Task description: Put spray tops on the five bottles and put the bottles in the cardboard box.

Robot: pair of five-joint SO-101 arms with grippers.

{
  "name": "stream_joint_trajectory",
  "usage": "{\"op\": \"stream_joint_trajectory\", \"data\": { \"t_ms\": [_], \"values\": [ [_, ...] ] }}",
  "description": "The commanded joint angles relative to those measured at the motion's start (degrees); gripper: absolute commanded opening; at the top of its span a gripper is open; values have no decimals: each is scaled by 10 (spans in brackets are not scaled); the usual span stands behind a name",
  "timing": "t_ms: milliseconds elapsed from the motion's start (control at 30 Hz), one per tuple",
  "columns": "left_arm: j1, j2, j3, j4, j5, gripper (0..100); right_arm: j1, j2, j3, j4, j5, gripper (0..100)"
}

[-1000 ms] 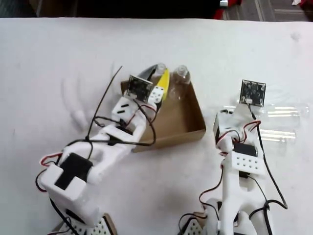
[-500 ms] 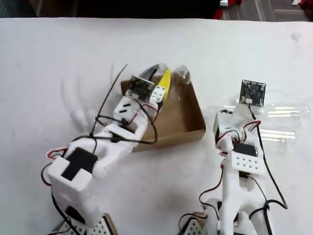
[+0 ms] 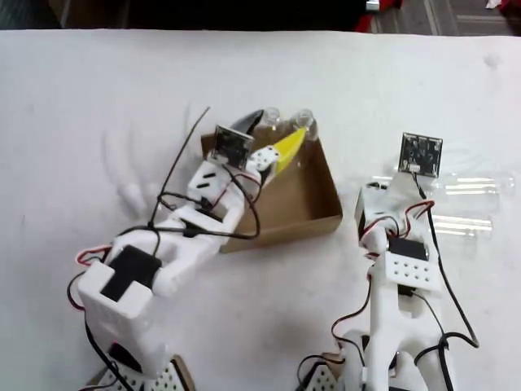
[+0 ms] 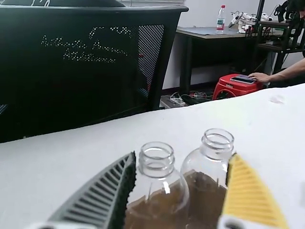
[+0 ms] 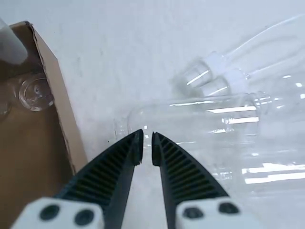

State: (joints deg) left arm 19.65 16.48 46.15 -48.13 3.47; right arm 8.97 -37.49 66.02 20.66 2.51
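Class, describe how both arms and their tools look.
The left arm and right arm are white, with black motors and red-and-black cables. Left tool: one grey ribbed finger, one yellow. Right tool: two black ribbed fingers.

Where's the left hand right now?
The left hand sits over the far end of the cardboard box, left of the other arm in the high view, open, with two capless bottles standing between its fingers.

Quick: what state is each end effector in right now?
Left end effector: open, gripping nothing.
Right end effector: shut, empty.
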Motion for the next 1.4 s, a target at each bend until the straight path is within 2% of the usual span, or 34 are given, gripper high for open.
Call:
{"op": "stream_joint_trajectory", "data": {
  "t_ms": [0,333,467,700,767,833,1033,1167,1267,1367],
  "values": [
    [-7,-23,3,11,20,294,3,0,-21,-13,7,17],
    [-20,-103,47,11,24,294,3,0,-21,-13,7,17],
    [-20,-147,71,13,61,294,3,0,-21,-13,7,17],
    [-18,-274,130,23,67,294,3,0,-21,-13,7,17],
    [-19,-329,136,80,68,294,3,0,-21,-13,7,17],
    [-22,-393,135,178,91,294,4,0,-21,-13,6,18],
    [-93,-630,92,552,193,294,7,-4,-21,-13,3,18],
    [-124,-742,23,799,195,294,7,-5,-21,-13,3,18],
    [-126,-779,2,902,180,294,7,-5,-21,-13,3,18],
    [-127,-788,3,944,156,294,7,-5,-21,-13,3,18]
  ]
}}
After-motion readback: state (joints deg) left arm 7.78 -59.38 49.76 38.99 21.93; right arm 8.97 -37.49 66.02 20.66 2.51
